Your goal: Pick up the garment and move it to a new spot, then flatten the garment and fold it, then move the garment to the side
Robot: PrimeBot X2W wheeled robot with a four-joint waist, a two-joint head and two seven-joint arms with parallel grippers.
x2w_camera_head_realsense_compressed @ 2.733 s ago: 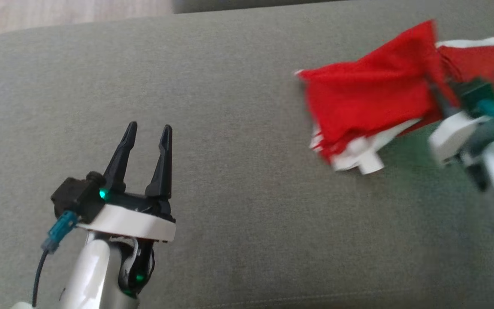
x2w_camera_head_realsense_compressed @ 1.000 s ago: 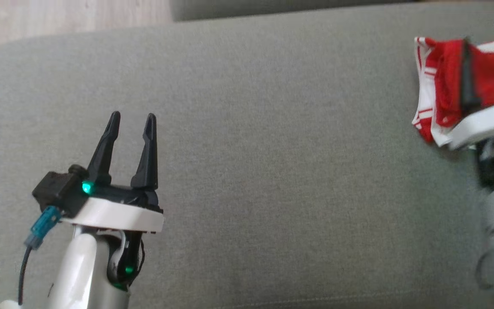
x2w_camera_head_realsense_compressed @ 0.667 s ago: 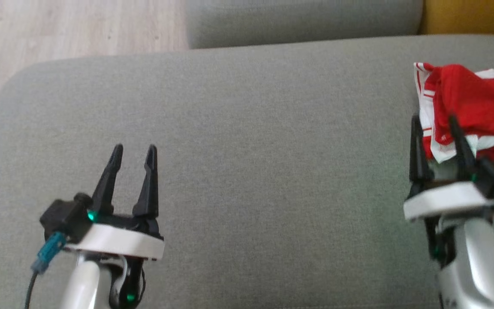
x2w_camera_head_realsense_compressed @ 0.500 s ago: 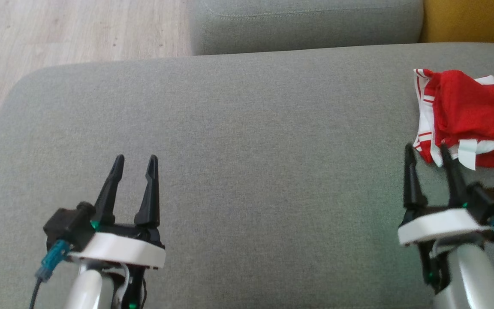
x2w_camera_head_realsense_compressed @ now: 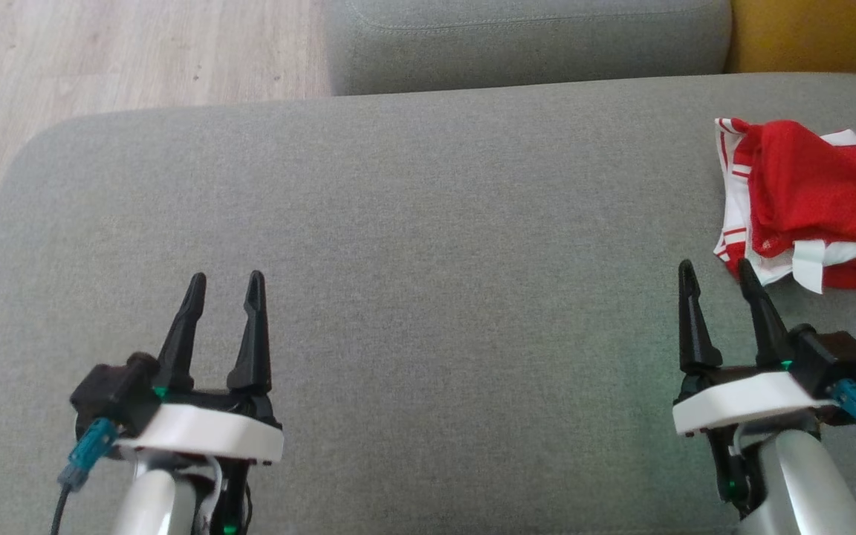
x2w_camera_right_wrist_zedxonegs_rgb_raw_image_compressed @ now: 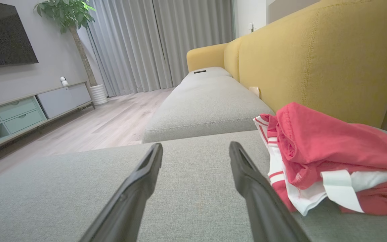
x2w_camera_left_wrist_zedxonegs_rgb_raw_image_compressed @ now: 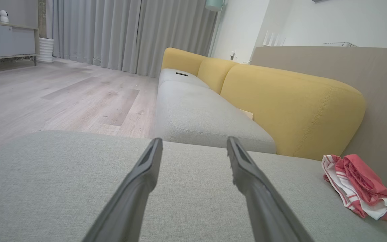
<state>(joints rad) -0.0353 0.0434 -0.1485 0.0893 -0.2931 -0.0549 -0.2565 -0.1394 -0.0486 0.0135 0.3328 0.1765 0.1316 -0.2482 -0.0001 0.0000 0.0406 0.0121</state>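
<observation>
My right gripper (x2w_camera_head_realsense_compressed: 716, 264) stands released, its two dark fingers (x2w_camera_right_wrist_zedxonegs_rgb_raw_image_compressed: 247, 181) spread with nothing between them. My left gripper (x2w_camera_head_realsense_compressed: 225, 276) is the same, wide and empty over the bare grey cushion (x2w_camera_head_realsense_compressed: 428, 223). That is the change: under three seconds ago the right gripper was carrying the garment (x2w_camera_head_realsense_compressed: 814, 193) across the cushion, and a second ago it was still on the cloth at the far side. Now it has let go and drawn back toward me; the head camera has tilted as well, so part of the shift in the picture is the camera's. The garment lies just ahead of the right gripper and to its right, its near corner just beside the right finger's tip; whether they touch I cannot tell. It is well apart from the left gripper, far off to that gripper's right, near the yellow backrest (x2w_camera_right_wrist_zedxonegs_rgb_raw_image_compressed: 314, 50). It is a loose folded bundle, red over white striped trim, not a crisp fold. I judge the last step, moving it aside, as done, with both arms in a resting pose. I count two grippers, one garment, and two grey cushions: the one under the grippers and a second cushion (x2w_camera_head_realsense_compressed: 524, 44) beyond them, plus a strip of wooden floor (x2w_camera_head_realsense_compressed: 138, 52) past the left gripper.
</observation>
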